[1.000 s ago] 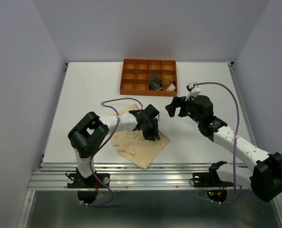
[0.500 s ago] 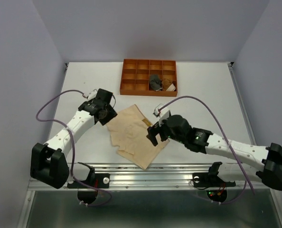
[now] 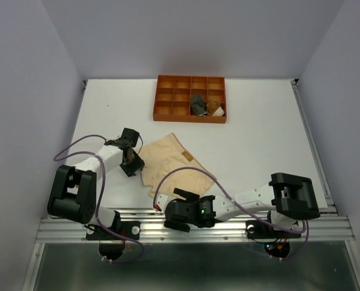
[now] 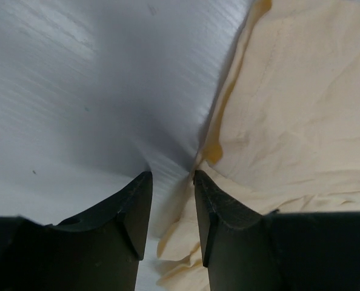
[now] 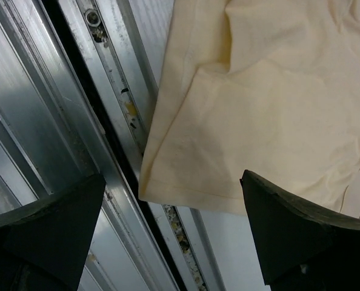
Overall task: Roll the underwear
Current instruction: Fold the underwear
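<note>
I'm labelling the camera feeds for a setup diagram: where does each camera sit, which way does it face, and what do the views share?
Top external: above and behind the bases, looking down on table, tray and pale peach underwear; left arm and right arm show.
Left wrist: low over the table, facing an edge of the underwear; left fingers at bottom.
Right wrist: over the near edge, facing the underwear's corner and rails; right fingers at bottom corners.
Shared: all three show the pale peach underwear.
</note>
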Robot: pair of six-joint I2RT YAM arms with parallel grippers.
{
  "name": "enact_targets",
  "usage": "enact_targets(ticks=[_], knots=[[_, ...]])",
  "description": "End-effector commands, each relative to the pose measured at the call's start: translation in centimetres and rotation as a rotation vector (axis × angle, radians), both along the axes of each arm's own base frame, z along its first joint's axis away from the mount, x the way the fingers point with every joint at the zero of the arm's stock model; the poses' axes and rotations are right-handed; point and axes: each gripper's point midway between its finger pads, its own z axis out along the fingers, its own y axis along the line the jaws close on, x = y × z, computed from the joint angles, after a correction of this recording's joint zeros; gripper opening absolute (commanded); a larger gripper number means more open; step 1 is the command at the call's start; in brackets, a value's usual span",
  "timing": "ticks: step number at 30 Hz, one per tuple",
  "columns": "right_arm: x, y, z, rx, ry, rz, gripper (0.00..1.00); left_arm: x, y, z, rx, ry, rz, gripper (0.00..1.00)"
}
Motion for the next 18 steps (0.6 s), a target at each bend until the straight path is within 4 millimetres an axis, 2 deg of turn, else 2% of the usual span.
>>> enact_targets(ticks=[1,3,4,6,8,9,10,11,12,15,18], knots=[[0.4,0.9,0.6,-0.033,-0.09,0.014,0.96,-0.8,-0.5,-1.6,-0.047,0.006,0.015,0.45],[0.5,0.8,-0.2,-0.063,-0.095,0.02,0.91,-0.7,-0.7,-2.1,-0.055,0.004,0.02,0.43],[0.5,0.7,-0.4,-0.07,-0.098,0.02,0.86,-0.8,-0.6,-2.4,-0.053,0.007,0.021,0.42],[0.9,0.5,-1.0,-0.095,-0.118,0.014,0.83,-1.0,-0.7,-2.9,-0.057,0.023,0.024,0.41],[1.0,0.6,-1.2,-0.098,-0.124,0.01,0.72,-0.9,-0.8,-3.1,-0.061,0.021,0.023,0.36],[1.2,0.5,-1.2,-0.098,-0.134,0.003,0.67,-0.7,-0.9,-3.0,-0.062,0.015,0.023,0.27],[1.2,0.7,-1.1,-0.086,-0.137,-0.004,0.53,-0.6,-0.9,-3.0,-0.062,0.012,0.025,0.14],[1.3,0.8,-1.0,-0.075,-0.14,-0.009,0.46,-0.6,-1.0,-3.0,-0.064,0.012,0.024,0.0],[1.2,0.8,-1.0,-0.069,-0.136,-0.01,0.4,-0.6,-1.0,-2.9,-0.062,0.01,0.02,0.0],[1.2,0.9,-0.9,-0.038,-0.133,-0.013,0.31,-0.5,-0.5,-2.3,-0.031,0.009,0.035,0.0],[1.1,1.2,-0.6,0.002,-0.128,-0.009,0.17,-0.7,0.2,-1.5,-0.004,0.001,0.056,0.0]])
